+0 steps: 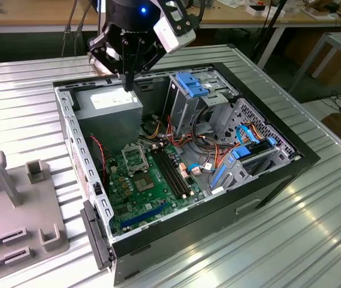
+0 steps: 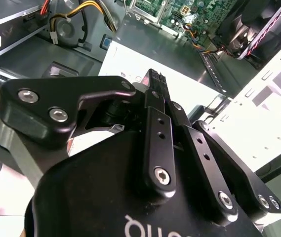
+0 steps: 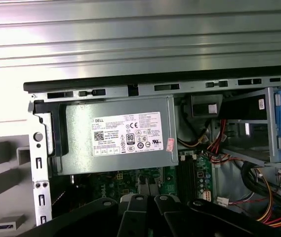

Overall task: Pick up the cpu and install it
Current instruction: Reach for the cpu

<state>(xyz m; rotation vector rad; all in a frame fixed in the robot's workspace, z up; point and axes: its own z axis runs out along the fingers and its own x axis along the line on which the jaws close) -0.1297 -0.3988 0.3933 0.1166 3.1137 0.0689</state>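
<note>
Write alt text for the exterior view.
A black robot gripper hangs above the grey power supply inside an open computer case on a slatted metal table. The green motherboard, with its square socket frame, lies beside the supply.

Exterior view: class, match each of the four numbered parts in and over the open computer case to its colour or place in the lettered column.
1. gripper
2. motherboard
3. power supply
4. drive cage clip

A. blue
B. grey box with a white label
C. green, on the case floor
D. black, above the grey box

Pairs: 1-D, 2-C, 3-B, 4-A
</note>
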